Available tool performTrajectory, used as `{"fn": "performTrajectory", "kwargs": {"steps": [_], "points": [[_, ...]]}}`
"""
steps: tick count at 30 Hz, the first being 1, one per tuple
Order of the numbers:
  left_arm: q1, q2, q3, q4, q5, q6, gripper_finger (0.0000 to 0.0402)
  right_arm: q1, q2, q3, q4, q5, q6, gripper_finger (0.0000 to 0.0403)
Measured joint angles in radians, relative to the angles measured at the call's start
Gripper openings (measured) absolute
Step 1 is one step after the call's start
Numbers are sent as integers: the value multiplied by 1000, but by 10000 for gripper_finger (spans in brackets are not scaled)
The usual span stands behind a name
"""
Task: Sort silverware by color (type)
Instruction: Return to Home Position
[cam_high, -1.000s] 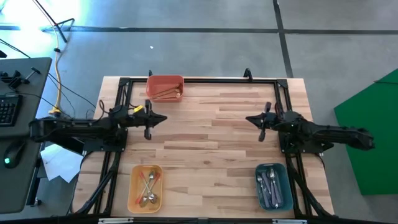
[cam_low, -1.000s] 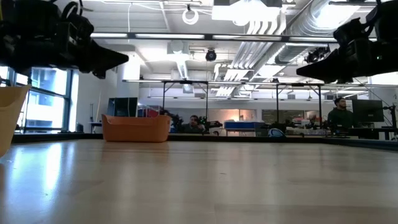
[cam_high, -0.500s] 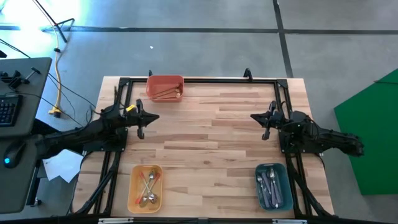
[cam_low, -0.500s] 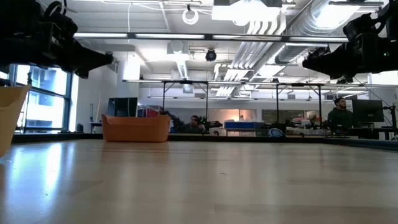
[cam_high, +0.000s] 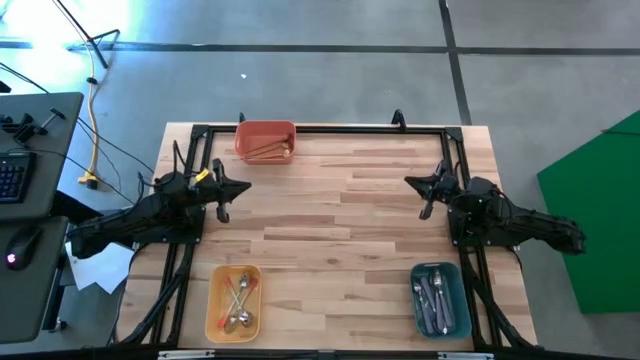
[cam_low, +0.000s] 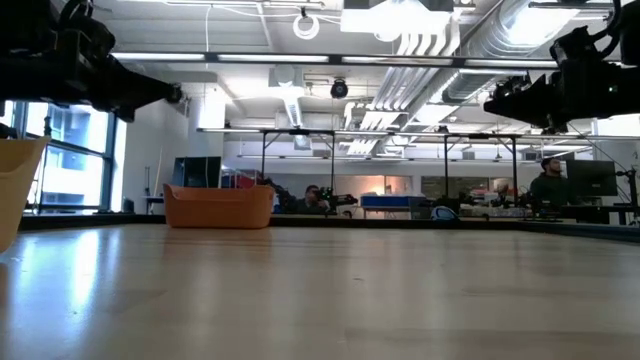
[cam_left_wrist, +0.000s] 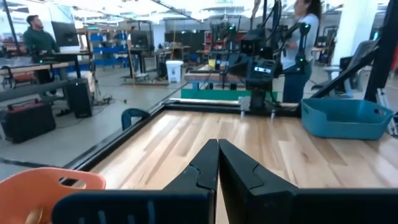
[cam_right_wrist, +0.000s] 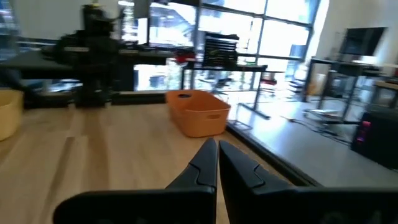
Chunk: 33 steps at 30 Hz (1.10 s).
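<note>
The silverware lies in three bins. Gold spoons (cam_high: 270, 150) lie in the red bin (cam_high: 264, 128) at the far left. Spoons with orange-red handles (cam_high: 238, 300) lie in the yellow bin (cam_high: 214, 305) at the near left. Silver forks and knives (cam_high: 433, 296) lie in the teal bin (cam_high: 459, 300) at the near right. My left gripper (cam_high: 247, 189) hovers shut above the table's left side, level, nothing in it; its fingers (cam_left_wrist: 217, 148) meet. My right gripper (cam_high: 407, 181) hovers shut above the right side, also with nothing (cam_right_wrist: 217, 148).
A black frame (cam_high: 320, 128) runs along the table's far edge and down both sides by the arm bases. The wooden top (cam_high: 330, 230) between the two grippers is bare. Beyond the table there are a desk with a keyboard (cam_high: 12, 175) and people (cam_low: 548, 185) in the room.
My left gripper has drawn back toward the table's left edge, staying shut and level, while its arm has folded back and swung toward the near left. My right gripper has stayed shut and nearly in place.
</note>
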<state>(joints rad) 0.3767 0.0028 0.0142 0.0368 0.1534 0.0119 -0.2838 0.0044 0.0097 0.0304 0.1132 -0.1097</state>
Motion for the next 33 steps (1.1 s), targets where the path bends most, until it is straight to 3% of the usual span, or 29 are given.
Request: {"fn": "performTrajectory", "kwargs": {"steps": [7,33], "points": [[-4,3,0,-14,-69,-54,3,-20,1,0,12,87,-19,0],[-4,4,0,-18,-94,-46,3,-37,2,0,11,75,57,0]]}}
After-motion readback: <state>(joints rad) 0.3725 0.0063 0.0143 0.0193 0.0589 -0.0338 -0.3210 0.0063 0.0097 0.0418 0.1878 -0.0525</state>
